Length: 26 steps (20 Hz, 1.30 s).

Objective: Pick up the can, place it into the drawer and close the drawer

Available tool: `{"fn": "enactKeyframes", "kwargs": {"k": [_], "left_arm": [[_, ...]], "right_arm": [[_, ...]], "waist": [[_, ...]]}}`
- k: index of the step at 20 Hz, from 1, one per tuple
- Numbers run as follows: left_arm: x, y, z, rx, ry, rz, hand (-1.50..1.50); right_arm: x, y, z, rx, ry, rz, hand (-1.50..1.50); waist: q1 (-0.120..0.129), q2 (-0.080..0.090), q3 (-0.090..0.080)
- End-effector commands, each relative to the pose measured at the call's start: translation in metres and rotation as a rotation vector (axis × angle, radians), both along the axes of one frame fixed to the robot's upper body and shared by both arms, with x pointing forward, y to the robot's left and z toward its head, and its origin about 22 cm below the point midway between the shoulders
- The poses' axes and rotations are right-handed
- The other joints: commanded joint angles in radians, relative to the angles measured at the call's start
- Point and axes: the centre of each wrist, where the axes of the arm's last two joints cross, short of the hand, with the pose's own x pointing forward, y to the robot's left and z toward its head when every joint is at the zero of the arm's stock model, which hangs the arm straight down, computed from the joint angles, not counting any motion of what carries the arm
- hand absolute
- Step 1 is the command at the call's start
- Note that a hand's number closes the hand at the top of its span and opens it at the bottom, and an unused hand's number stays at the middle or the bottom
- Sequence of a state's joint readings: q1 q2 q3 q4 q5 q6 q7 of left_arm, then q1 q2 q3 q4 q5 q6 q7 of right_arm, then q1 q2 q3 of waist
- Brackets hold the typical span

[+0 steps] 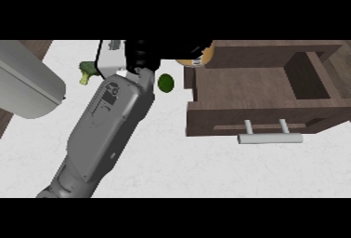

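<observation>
The left robot hand (161, 52) curls around an orange cylindrical can (192, 59) beside the open brown wooden drawer (254, 86) on the white worktop (205, 162).

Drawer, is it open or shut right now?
Open. The drawer is pulled out from the cabinet, its wooden floor exposed, with the front panel and handle toward the robot.

A white bench (205, 167) fills most of the view. On it, toward the far side, lies a small dark green oval fruit, perhaps a lime or avocado (165, 82). Further left a green broccoli floret (86, 70) shows, partly hidden. At the left edge a large pale grey rounded object (27, 86) overhangs the bench, next to a strip of brown wood (37, 47).
</observation>
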<state>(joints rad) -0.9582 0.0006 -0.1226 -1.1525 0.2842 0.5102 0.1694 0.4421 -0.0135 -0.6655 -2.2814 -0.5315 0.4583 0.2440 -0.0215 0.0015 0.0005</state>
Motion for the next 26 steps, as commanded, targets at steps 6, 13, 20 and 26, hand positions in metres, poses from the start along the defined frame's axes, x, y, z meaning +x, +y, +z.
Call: {"fn": "enactKeyframes", "kwargs": {"k": [6, 13, 20, 26], "left_arm": [[0.019, -0.037, 0.030, 0.028, 0.012, 0.004, 1.50], [0.024, -0.068, 0.036, 0.064, 0.029, 0.006, 1.50], [0.027, -0.079, 0.027, 0.081, 0.041, 0.002, 1.50], [0.029, -0.088, 0.028, 0.102, 0.064, 0.029, 1.50]], "right_arm": [[-0.003, 0.005, -0.005, 0.002, -0.006, -0.004, -1.50], [0.016, 0.001, 0.003, 0.005, -0.029, 0.021, -1.50], [0.009, 0.010, 0.016, -0.011, -0.021, 0.021, -1.50], [0.019, 0.004, 0.014, -0.015, -0.022, 0.040, -1.50]], "waist": [[-0.006, 0.001, 0.000], [-0.029, 0.006, 0.001], [-0.043, 0.009, 0.001], [-0.052, 0.012, 0.001]]}}
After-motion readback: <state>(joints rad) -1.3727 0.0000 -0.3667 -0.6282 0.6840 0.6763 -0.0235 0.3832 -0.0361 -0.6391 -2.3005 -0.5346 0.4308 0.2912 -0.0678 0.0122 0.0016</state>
